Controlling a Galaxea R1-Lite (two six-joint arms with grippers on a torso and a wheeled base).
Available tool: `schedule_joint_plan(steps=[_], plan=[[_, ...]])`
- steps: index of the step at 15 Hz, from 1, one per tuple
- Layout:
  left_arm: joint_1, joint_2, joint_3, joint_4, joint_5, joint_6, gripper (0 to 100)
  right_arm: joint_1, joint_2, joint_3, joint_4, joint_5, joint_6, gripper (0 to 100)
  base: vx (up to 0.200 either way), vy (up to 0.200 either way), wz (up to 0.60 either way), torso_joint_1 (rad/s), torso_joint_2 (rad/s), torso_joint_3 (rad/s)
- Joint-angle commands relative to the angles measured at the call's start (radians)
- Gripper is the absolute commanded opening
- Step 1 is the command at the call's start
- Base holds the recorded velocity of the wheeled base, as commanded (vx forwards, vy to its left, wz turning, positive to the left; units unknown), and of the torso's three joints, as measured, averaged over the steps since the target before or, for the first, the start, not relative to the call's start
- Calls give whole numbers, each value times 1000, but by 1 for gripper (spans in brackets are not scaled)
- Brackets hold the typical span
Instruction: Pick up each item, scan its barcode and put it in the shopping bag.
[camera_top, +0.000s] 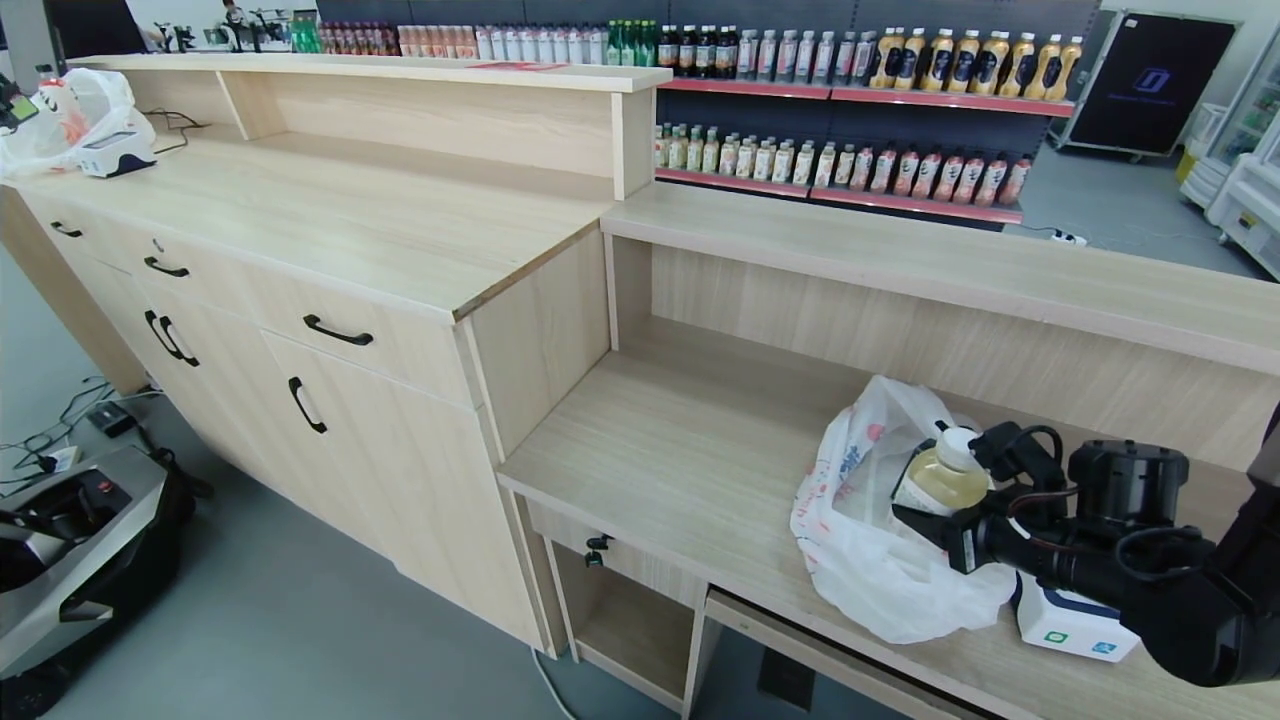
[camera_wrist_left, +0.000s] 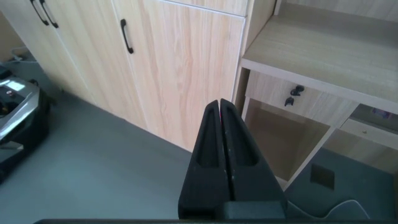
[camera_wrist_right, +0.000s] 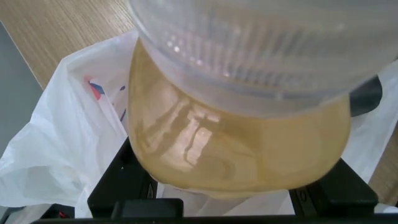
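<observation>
A bottle of pale yellow drink with a white cap is tilted at the open mouth of the white plastic shopping bag on the low counter. My right gripper is shut on the bottle's body. In the right wrist view the bottle sits between the black fingers, with the bag beneath it. My left gripper is shut on nothing and hangs over the grey floor in front of the cabinet doors.
A white scanner box stands on the counter just right of the bag. A second white bag and another device lie at the far left of the high counter. Drink shelves line the back wall.
</observation>
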Motion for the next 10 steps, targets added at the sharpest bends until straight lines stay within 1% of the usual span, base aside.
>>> schedule_joint_plan(steps=[1, 8, 9, 10], plan=[[0, 0, 0, 0, 0, 0, 0, -2, 23, 1, -7, 0, -1, 0, 0, 0, 0, 0, 0, 0], [0, 0, 0, 0, 0, 0, 0, -8, 40, 7, -7, -1, -13, 0, 0, 0, 0, 0, 0, 0], [0, 0, 0, 0, 0, 0, 0, -8, 41, 7, -7, 0, -13, 100, 0, 0, 0, 0, 0, 0], [0, 0, 0, 0, 0, 0, 0, -10, 41, 9, -7, 0, -13, 100, 0, 0, 0, 0, 0, 0]])
